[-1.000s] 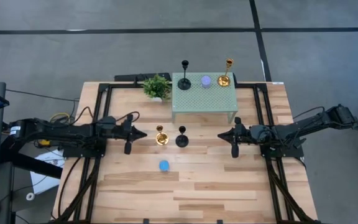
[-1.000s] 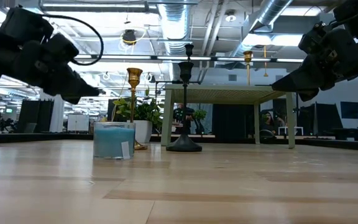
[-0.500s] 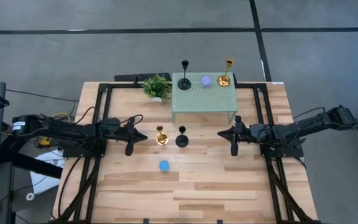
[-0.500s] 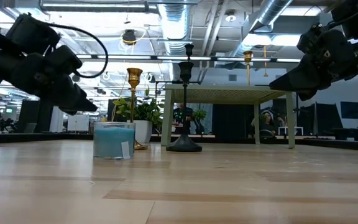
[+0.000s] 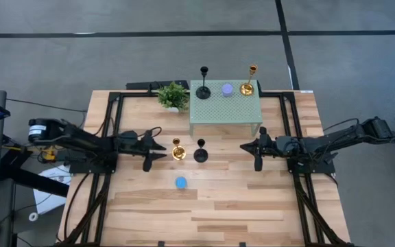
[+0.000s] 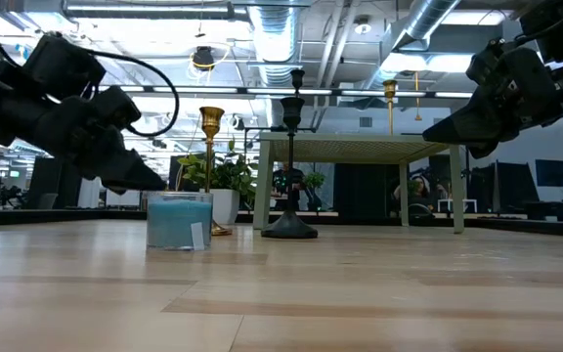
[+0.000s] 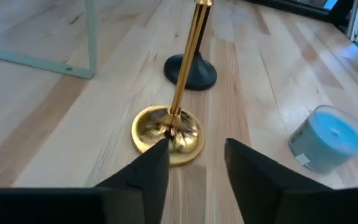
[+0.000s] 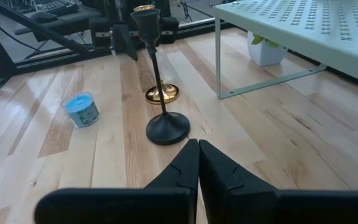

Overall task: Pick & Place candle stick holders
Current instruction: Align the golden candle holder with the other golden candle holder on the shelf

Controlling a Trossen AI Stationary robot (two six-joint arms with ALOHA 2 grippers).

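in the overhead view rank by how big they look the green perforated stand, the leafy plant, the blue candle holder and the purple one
1. Pale green perforated metal stand, by far largest.
2. Small green leafy plant.
3. Low round blue candle holder and low round purple candle holder: alike, and the purple sits raised nearer the camera, so unranked.

You have six candle stick holders here: two gold holders, two black holders, one blue holder and one purple holder. One green plant. One green stand. Two arms.
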